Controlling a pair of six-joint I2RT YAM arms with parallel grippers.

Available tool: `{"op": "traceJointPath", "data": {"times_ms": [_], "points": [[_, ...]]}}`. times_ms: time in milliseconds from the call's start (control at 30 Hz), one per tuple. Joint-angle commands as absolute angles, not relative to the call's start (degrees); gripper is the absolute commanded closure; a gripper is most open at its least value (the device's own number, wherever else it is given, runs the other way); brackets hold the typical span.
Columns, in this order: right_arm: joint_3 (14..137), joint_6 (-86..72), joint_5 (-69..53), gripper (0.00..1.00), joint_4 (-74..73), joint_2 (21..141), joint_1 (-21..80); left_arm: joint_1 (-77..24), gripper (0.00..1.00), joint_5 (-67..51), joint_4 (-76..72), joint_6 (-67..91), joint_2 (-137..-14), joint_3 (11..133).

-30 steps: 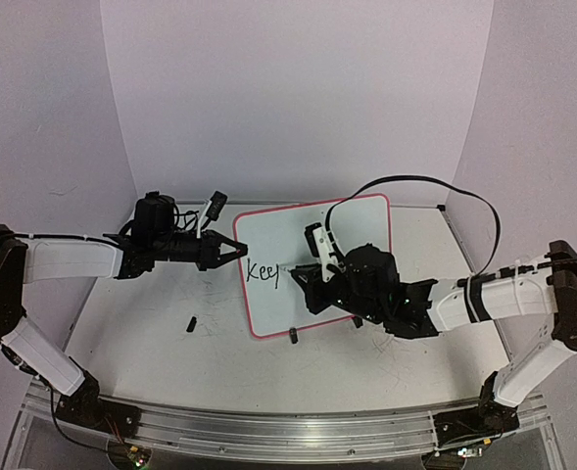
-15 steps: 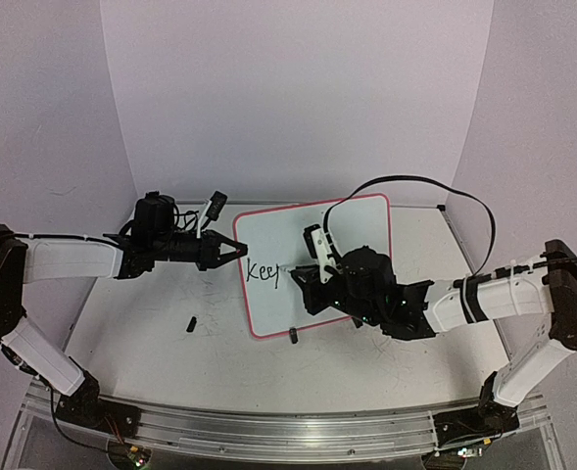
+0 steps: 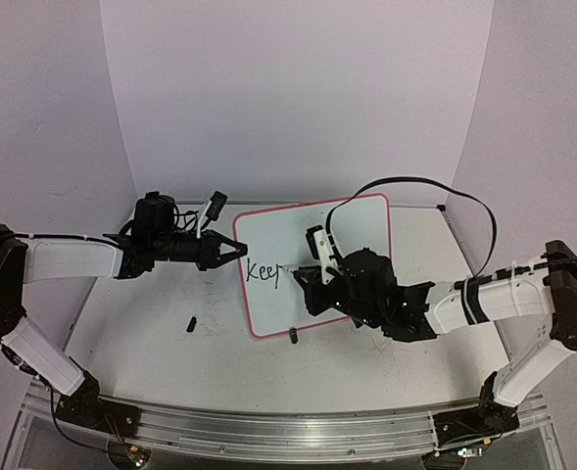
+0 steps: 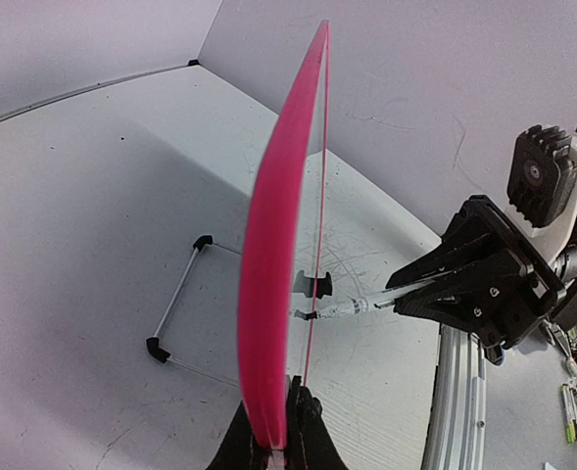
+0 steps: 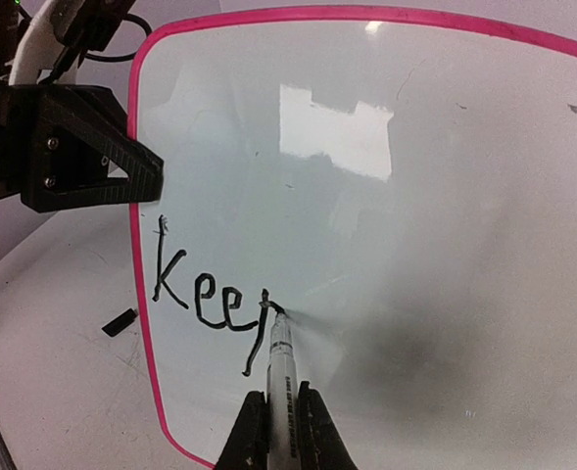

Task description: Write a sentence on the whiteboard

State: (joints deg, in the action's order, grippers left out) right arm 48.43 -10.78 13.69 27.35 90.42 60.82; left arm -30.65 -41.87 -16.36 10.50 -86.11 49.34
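The whiteboard [image 3: 298,230] stands tilted at mid-table, pink-bordered. My left gripper [image 3: 239,251] is shut on its left edge; in the left wrist view the pink edge [image 4: 273,294] runs up from between the jaws [image 4: 276,446]. My right gripper [image 5: 280,431] is shut on a white marker [image 5: 281,377], whose tip touches the board at the last letter. The sentence [image 5: 210,294] reads "Kee" plus a part-formed "p"; in the top view the sentence [image 3: 264,271] sits near the board's left edge, just left of my right gripper [image 3: 303,279].
A small black cap [image 3: 189,322] lies on the table left of the board. A black clip foot [image 3: 294,336] sits at the board's near edge. A wire stand [image 4: 175,304] lies behind the board. A black cable [image 3: 435,186] loops over the right arm.
My right gripper has edged slightly with the marker at the "p". The left arm and the board have stayed put.
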Motion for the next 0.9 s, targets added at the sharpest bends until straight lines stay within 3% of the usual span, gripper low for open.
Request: {"op": "traceJointPath", "data": {"times_ms": [0, 867], "points": [[47.3, -11.5, 17.0, 1.0, 26.7, 88.6, 60.4, -30.2, 1.0, -38.6, -17.4, 7.3, -83.9, 50.1], [48.9, -12.7, 12.3, 1.0, 27.1, 92.3, 60.6, -30.3, 1.0, -38.7, -17.2, 7.2, -83.8, 50.1]]}}
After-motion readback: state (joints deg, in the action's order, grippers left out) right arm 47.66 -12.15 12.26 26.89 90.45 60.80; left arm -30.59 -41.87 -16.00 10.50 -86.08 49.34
